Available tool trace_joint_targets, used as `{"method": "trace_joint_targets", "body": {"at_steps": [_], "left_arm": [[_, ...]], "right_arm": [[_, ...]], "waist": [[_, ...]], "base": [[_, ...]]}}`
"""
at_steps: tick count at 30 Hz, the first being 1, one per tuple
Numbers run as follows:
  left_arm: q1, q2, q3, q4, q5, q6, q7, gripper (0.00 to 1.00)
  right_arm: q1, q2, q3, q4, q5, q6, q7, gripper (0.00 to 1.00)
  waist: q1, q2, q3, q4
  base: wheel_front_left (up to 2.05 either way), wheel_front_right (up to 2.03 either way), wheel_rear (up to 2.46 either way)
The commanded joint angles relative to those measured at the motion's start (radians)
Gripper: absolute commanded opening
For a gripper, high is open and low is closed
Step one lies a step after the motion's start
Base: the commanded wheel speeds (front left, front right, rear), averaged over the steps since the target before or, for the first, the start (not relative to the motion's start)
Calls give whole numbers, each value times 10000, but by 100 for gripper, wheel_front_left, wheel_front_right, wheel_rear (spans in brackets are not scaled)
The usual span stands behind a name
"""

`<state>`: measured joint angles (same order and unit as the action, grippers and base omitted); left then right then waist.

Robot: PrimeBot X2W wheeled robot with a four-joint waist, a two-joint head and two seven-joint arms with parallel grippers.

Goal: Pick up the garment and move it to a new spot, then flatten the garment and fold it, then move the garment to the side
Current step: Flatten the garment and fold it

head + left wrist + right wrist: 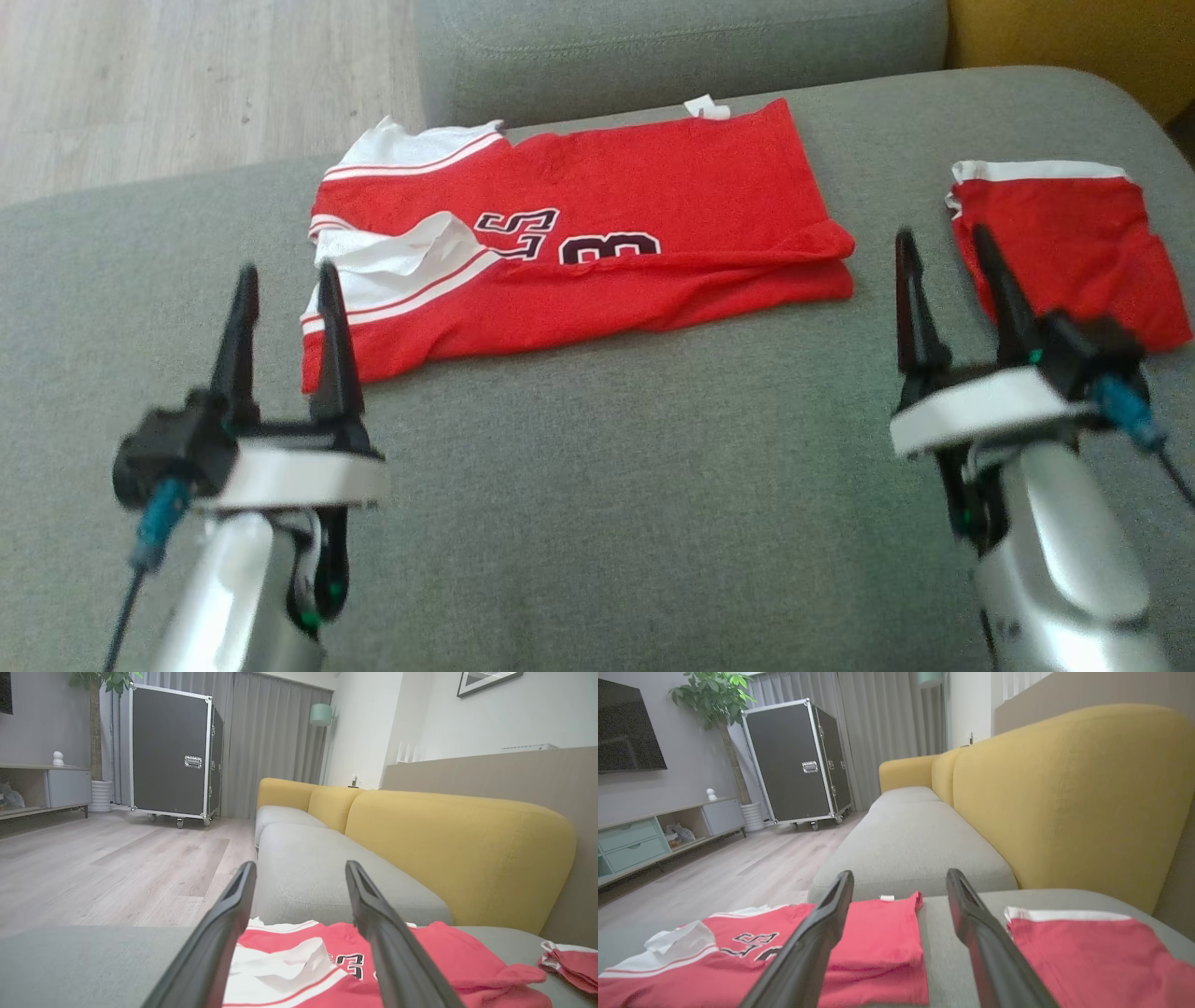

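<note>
- Landmark for all positions: grey seat cushion [607, 485] of the sofa.
- Red basketball jersey [579, 252] lies flat on the cushion, on its far half and left of centre. It is folded lengthwise into a long band running left to right.
- Jersey's white, red-striped sleeve end sits toward the cushion's left side. Dark outlined numerals face up near the middle and are partly cut off by the fold. A small white tag [707, 107] sticks out at the jersey edge nearest the cushion's far border.
- The folded end toward the cushion's centre-right shows stacked, slightly uneven layers.
- Smaller red folded garment [1074, 252] with a white band lies on the cushion's far right part, apart from the jersey with bare grey fabric between them.
- Left gripper [286, 278] is over the cushion's near left part, fingers spread wide, nothing between them. In the head view its tips overlap the jersey's near left corner; I cannot tell whether they touch it.
- Right gripper [943, 238] is over the cushion's near right part, fingers likewise spread and empty, tips lined up with the smaller garment's left edge in the head view.
- Yellow backrest [1064, 802] rises along the cushion's right side.
- Wooden floor [187, 75] lies beyond the cushion's far left border; a black flight case [173, 751] on castors stands on it farther off.
</note>
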<state>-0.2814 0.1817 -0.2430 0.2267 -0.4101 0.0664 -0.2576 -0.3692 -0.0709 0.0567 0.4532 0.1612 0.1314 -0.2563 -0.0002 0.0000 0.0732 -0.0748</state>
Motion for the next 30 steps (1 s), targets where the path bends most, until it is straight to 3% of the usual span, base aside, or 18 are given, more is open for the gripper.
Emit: {"method": "trace_joint_targets", "body": {"at_steps": [1,11,17,24,30], "left_arm": [[54,-74,652,-254,308,-204,-40,100],[207,-553,1465,671,1092,-717,-41,100],[-742,-504,1667,2594,1136,-437,130,100],[-2009,-70,1551,4870,1286,-204,1500,100],[-2646,190,1559,6187,1328,78,2052,100]], "right_arm": [[325,172,121,-574,-115,-7,-54,100],[665,203,439,-1093,472,-7,-54,100],[459,205,473,-1295,503,-7,-54,100],[316,205,610,-1450,613,-7,-55,100],[213,205,759,-1506,745,-7,-55,100]], "waist": [[2,0,-43,-34],[2,0,334,-181],[2,0,857,-275],[2,0,1436,-475],[2,0,1660,-634]], "base": [[0,0,0],[0,0,0],[0,0,0],[0,0,0],[0,0,0]]}}
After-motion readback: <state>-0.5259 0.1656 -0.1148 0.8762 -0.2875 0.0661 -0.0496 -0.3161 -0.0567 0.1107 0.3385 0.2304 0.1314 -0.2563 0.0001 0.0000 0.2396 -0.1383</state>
